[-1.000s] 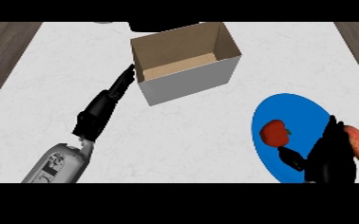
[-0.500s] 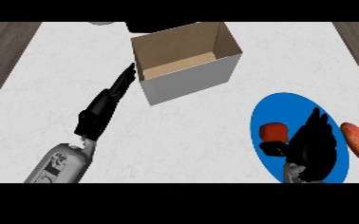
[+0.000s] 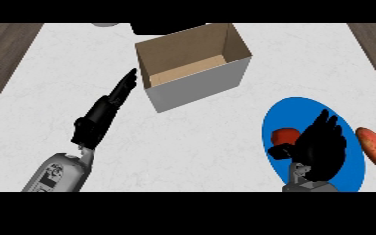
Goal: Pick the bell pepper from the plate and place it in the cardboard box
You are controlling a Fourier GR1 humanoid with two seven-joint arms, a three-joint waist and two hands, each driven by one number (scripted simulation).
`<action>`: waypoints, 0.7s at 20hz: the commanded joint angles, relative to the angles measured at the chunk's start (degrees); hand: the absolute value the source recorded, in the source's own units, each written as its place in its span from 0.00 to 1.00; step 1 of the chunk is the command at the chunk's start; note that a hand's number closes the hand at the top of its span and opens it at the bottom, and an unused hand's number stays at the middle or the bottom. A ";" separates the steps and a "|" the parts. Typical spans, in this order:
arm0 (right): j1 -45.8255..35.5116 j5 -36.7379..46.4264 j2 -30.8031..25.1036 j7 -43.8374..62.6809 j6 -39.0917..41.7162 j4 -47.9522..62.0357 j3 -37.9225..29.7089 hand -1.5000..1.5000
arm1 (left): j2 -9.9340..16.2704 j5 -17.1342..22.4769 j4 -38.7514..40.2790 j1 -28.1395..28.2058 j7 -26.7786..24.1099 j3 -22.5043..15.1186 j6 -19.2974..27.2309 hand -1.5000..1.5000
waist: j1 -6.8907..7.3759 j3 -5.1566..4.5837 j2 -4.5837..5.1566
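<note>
R hand (image 3: 320, 147) now sits over the blue plate (image 3: 294, 110), fingers spread and pointing up-away, thumb out toward the red bell pepper (image 3: 283, 137). Vs 1 s ago it has slid inward from the plate's right edge and now covers the plate's middle; pepper, then clear of the hand, is now partly under the thumb side. Fingers not curled round it yet, so hand reads wide, holding nothing. Judgement: approach nearly done, grasp not made; pick step still open, box step untouched.

L hand (image 3: 103, 112) lies flat on the counter (image 3: 220, 144), fingers straight, tips near the cardboard box (image 3: 192, 64) w/o clearly touching. No change across frames.

Box stands open, upper centre, well apart from plate.

Hard to make out: whether thumb touches pepper; pepper's right part hidden by the hand. An orange-red item (image 3: 367, 144) at right edge is cut off, can't identify. Dark object (image 3: 158, 28) behind box and grey thing (image 3: 106, 24) at top edge also cut off
</note>
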 commanded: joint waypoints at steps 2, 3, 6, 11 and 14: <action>-2.14 -2.29 0.58 7.26 4.08 0.84 -4.96 0.00 | 0.40 -0.51 -0.80 2.62 -1.42 1.07 -1.10 0.50 | 0.00 0.01 0.00; -1.60 -2.24 0.59 11.54 4.50 0.39 -0.11 0.00 | -0.57 -0.66 -2.00 1.69 0.46 0.96 -0.30 0.50 | 0.06 0.02 -0.05; 0.72 -3.19 0.59 8.87 2.50 1.85 -0.21 0.00 | 0.19 0.31 -1.43 -0.75 2.38 2.87 -2.79 0.50 | -0.13 0.03 -0.03; -3.50 -5.32 0.60 9.57 2.63 4.70 -3.58 0.00 | -3.32 -3.09 -0.47 1.88 -0.41 0.86 -0.31 0.50 | -0.01 0.02 -0.02; -3.77 -5.26 0.60 12.19 -2.54 9.37 1.04 0.00 | -4.36 -4.52 -0.80 0.97 2.11 0.62 0.43 0.50 | 0.19 0.04 0.01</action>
